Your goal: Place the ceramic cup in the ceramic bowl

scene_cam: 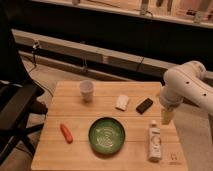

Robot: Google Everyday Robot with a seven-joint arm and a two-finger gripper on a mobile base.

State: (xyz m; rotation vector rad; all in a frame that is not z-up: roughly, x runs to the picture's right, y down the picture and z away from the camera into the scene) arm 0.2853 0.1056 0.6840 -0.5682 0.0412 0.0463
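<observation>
The ceramic cup [86,91] stands upright on the bench [75,155], beyond the ceramic bowl [107,135] and to its left, well apart from it. The end effector [166,116] hangs right of the bowl, above the bench's edge. I cannot tell how open it is or whether it holds anything.

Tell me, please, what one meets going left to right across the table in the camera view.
In order: orange carrot-shaped item, pale ceramic cup, round green ceramic bowl, small white packet, flat black block, white plastic bottle, then the robot's hand, above the wooden table at its right edge.
</observation>
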